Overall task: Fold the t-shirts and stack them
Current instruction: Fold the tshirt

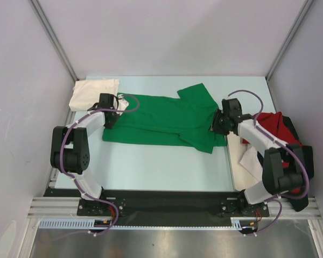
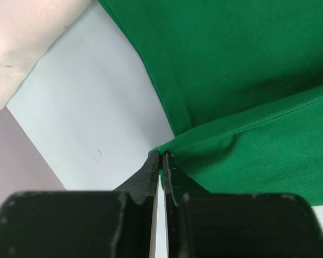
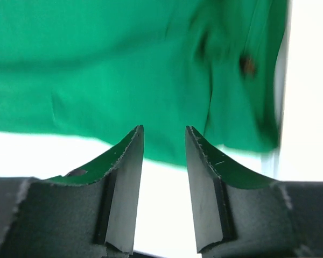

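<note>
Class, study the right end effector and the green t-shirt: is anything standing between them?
Nothing visible does. The right end effector is open, and the right wrist view shows only the cloth of the green t-shirt directly ahead of its fingertips, with no other thing in the gap.

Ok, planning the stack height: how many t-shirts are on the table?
5: green one spread mid-table, cream one folded far left, red one, dark one and white one heaped right; others may hide there.
</note>
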`<state>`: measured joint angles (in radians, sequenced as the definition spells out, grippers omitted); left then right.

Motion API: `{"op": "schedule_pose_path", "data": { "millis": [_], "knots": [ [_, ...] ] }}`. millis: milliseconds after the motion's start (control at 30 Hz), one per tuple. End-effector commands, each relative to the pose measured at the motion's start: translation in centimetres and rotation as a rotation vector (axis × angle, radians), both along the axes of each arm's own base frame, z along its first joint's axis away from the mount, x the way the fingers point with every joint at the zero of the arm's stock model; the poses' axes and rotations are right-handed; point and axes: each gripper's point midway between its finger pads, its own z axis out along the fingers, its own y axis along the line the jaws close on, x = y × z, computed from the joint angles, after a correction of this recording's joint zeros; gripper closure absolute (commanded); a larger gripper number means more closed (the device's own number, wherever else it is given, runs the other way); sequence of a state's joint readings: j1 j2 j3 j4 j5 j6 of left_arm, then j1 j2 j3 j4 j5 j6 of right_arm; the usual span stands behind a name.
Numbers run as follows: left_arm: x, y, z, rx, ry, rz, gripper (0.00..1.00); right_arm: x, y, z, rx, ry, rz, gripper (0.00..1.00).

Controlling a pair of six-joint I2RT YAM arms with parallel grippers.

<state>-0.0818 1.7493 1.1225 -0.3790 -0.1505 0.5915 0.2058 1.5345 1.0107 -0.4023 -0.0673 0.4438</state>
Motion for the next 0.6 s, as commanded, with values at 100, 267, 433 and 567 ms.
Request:
{"op": "schedule_pose_path", "data": {
  "millis": [100, 267, 433, 567],
  "knots": [
    [0.5, -0.3, 1.2, -0.040, -0.043, 0.011, 0.91, -6.2, -1.3, -2.9, -0.055, 0.114, -0.070, 0.58],
    [0.5, -0.3, 1.5, -0.037, -0.046, 0.015, 0.91, -6.7, 0.5, -5.2, 0.028, 0.154, -0.030, 0.57],
    [0.3, -0.1, 1.8, -0.030, -0.054, 0.018, 0.91, -7.3, 1.8, -7.2, 0.095, 0.219, -0.020, 0.65],
    [0.3, 0.1, 2.1, -0.021, -0.062, 0.019, 0.92, -7.4, 1.8, -7.1, 0.119, 0.210, -0.035, 0.99]
  ]
}}
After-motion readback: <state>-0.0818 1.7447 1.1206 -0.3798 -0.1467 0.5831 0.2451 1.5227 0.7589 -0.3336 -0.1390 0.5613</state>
